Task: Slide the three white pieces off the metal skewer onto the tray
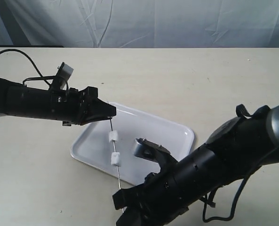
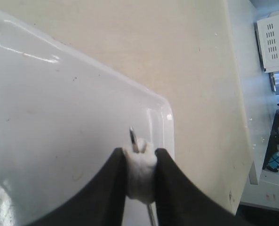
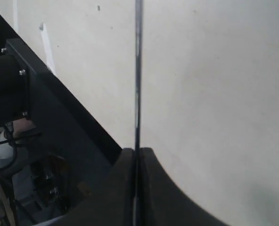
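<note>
The thin metal skewer point(image 1: 117, 172) stands steeply tilted over the near part of the white tray point(image 1: 177, 134). My left gripper point(image 1: 112, 113) is at its top end, shut on one white piece point(image 2: 140, 174); the skewer tip point(image 2: 133, 137) pokes out just past that piece. Two more white pieces point(image 1: 113, 136) point(image 1: 115, 159) sit lower on the rod, apart from each other, above the tray point(image 2: 59, 117). My right gripper point(image 1: 123, 200) is shut on the rod's bottom end, off the tray's near edge. In the right wrist view the skewer point(image 3: 138, 70) runs straight out from the closed right gripper point(image 3: 137, 153).
The beige table point(image 1: 214, 80) has a grey curtain point(image 1: 139, 21) behind it. A black cable point(image 1: 17, 54) loops over the left arm. A white vented box point(image 2: 273, 42) stands beyond the table's edge. The right arm's bulk point(image 1: 214, 165) fills the near right.
</note>
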`<state>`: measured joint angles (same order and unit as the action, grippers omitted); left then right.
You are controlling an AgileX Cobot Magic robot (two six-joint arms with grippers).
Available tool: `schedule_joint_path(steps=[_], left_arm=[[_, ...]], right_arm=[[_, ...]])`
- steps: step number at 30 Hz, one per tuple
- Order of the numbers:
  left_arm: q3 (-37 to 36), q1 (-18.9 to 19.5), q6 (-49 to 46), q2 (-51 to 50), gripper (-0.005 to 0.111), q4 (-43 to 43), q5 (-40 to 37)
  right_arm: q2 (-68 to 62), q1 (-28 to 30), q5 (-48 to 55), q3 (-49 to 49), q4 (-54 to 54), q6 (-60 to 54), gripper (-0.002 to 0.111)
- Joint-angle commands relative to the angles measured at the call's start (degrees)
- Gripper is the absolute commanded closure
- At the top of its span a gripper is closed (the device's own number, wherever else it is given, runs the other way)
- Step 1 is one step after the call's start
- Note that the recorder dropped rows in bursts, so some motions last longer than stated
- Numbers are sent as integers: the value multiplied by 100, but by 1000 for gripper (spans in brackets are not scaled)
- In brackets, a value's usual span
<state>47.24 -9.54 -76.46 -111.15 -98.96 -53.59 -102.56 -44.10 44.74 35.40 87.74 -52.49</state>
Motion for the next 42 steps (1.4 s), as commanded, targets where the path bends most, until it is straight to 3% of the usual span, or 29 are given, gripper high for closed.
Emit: schedule_joint_path(steps=[1,11,15,22,30,34,37,42], left_arm=[[132,-31,7,-14,89,-98,35],[132,-31,7,-14,89,-98,286],[132,-31,47,-14,89,-98,323],[109,-31,372,-14,74,-98,263],[109,-58,899,-14,74,210,-552],[109,-417,887,-14,74,254,-526],[109,-659,878,-14,74,136,-526],[109,-668,878,-14,74,111,-405]], right_arm=[[2,-5,371,-26,-618,474,109],[302,-5,990,-26,-2836,2461,109],[764,-5,704,-26,-3512,2989,109],[1576,6,350,-26,-5144,4492,109],[1483,6,-851,-26,-4546,4318,109],[989,6,-1097,34,-3275,3184,109],[657,6,-1107,264,-3169,3101,109],[571,6,-1063,609,-3025,2934,109]])
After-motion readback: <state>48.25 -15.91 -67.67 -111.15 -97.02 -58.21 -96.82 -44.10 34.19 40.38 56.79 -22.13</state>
